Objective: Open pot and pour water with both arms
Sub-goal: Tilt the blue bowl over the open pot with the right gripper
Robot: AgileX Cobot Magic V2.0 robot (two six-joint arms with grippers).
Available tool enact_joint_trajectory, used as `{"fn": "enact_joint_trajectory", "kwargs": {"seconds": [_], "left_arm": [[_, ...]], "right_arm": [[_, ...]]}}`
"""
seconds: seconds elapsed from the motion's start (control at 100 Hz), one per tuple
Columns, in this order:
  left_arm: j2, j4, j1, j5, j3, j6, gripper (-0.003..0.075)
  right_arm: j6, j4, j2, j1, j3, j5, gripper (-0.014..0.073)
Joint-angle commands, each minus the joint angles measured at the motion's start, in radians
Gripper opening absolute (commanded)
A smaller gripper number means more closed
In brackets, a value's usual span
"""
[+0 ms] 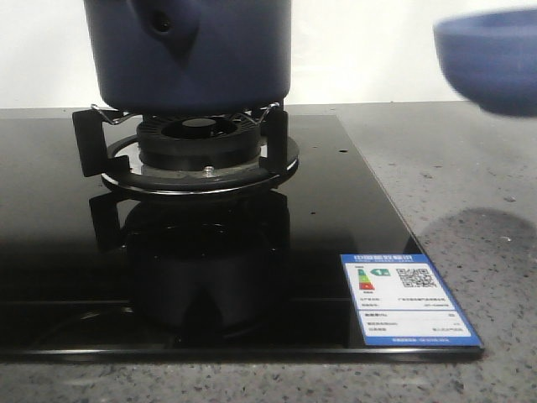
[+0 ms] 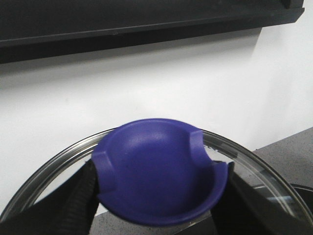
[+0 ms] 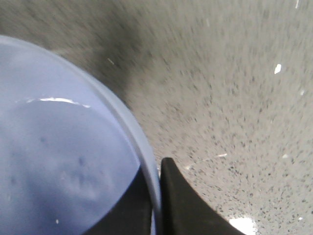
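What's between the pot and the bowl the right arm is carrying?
Front view: nothing between the pot and the raised bowl, only white wall behind and bare speckled counter below.

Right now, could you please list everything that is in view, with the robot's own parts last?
pot: one, dark navy blue, on the burner's stand at the back of the hob.
burner: one, black with a metal ring, under the pot.
hob: one, glossy black glass, set in the counter.
label: one, blue and white, on the hob's near right corner.
counter: one, grey speckled stone.
bowl: one, periwinkle blue, held up at the right; water shows inside in the right wrist view.
lid: one, clear glass with a blue knob, held in front of a white wall.
left gripper: black, shut on the knob.
right gripper: black, shut on the bowl's rim.
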Motion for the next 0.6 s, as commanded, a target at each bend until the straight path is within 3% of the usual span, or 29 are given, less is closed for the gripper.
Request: {"fn": "enact_joint_trajectory", "kwargs": {"seconds": [0.0, 0.17, 0.59], "left_arm": [[-0.031, -0.057, 0.001, 0.003, -0.025, -0.011, 0.0403], [-0.029, -0.057, 0.001, 0.003, -0.016, -0.011, 0.0403], [-0.025, -0.053, 0.005, -0.001, -0.016, -0.011, 0.0403]], "right_arm": [[-0.011, 0.043, -0.029, 0.009, -0.122, 0.022, -0.0061], [-0.011, 0.065, 0.031, 0.097, -0.332, 0.105, -0.006], [0.046, 0.064, 0.295, 0.407, -0.846, 0.137, -0.0058]]}}
